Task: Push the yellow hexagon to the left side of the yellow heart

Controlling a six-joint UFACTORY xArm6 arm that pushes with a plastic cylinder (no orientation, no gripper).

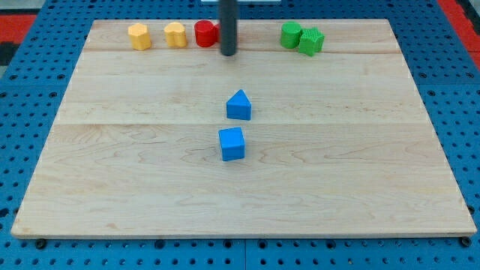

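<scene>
The yellow hexagon (139, 36) sits at the view's top left of the wooden board (135, 180). The yellow heart (175, 34) stands just to its right, a small gap between them. My tip (228, 54) is at the view's top centre, to the right of the heart, with a red block between them. The tip touches neither yellow block.
A red cylinder (205, 34) stands just left of the rod, next to the heart. Two green blocks (291, 34) (311, 41) touch each other at the top right. A blue pointed block (239, 106) and a blue cube (232, 143) sit mid-board.
</scene>
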